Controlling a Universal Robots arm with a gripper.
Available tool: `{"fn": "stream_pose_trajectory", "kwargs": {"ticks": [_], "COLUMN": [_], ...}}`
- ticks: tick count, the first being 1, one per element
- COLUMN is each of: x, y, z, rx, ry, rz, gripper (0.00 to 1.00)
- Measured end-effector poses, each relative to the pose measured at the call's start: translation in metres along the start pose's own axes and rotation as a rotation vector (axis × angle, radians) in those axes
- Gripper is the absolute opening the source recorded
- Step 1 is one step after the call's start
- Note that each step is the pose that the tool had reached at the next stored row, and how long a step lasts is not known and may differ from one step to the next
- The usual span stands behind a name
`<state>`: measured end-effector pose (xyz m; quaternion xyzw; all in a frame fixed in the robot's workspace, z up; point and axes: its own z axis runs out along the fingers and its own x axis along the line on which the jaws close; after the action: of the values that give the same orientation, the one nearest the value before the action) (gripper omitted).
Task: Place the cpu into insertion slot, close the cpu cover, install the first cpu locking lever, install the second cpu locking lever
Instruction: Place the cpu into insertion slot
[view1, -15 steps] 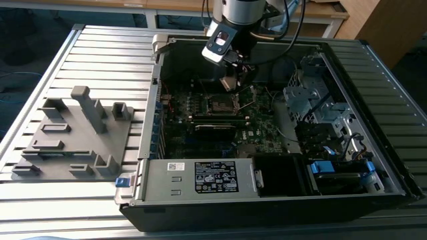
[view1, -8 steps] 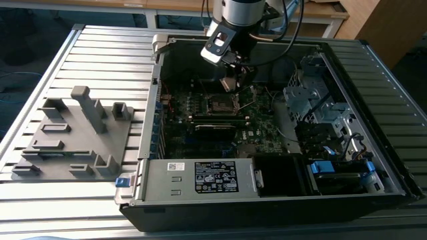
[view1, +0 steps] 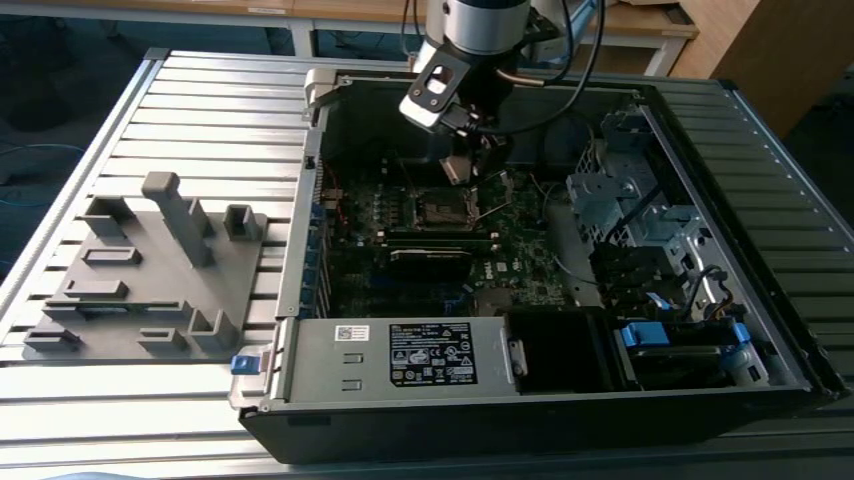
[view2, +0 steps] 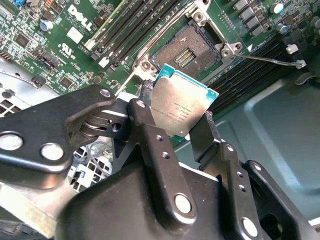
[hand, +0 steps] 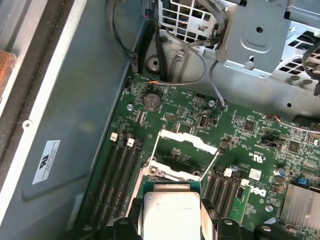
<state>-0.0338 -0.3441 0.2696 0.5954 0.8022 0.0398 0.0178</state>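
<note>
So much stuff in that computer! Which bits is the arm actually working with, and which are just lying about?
In the job: gripper, the chip it holds, open socket, cover, wire lever.
Just lying about: memory slots, coin battery, grey tray beside the case, power box.

A ribbed grey worktable (view1: 107, 130) stands before a wooden desk (view1: 347, 12) (dark bluish floor (view1: 80, 45) beneath it).

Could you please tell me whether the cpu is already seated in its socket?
No, in the second wrist view the gripper holds the cpu between its fingers, apart from the open, empty socket.
</note>
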Motion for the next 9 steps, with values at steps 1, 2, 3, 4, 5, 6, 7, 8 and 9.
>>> {"fn": "stream_pose_trajectory", "kwargs": {"ticks": [1,2,3,4,5,6,7,8,9], "x": [0.0000,0.0000,0.0000,0.0000,0.0000,0.0000,0.0000,0.0000,-0.0001], "y": [0.0000,0.0000,-0.0001,-0.0001,-0.0001,-0.0002,-0.0002,-0.0002,-0.0003], "z": [0.0003,0.0006,0.0009,0.0012,0.0015,0.0018,0.0022,0.0025,0.0029], "rx": [-0.0002,-0.0002,-0.0003,-0.0004,-0.0005,-0.0005,-0.0006,-0.0007,-0.0008], "ry": [-0.0003,-0.0006,-0.0010,-0.0013,-0.0017,-0.0021,-0.0025,-0.0029,-0.0034], "rz": [0.004,0.008,0.012,0.016,0.021,0.025,0.030,0.035,0.040], "gripper": [0.54,0.54,0.54,0.54,0.54,0.54,0.54,0.54,0.54]}}
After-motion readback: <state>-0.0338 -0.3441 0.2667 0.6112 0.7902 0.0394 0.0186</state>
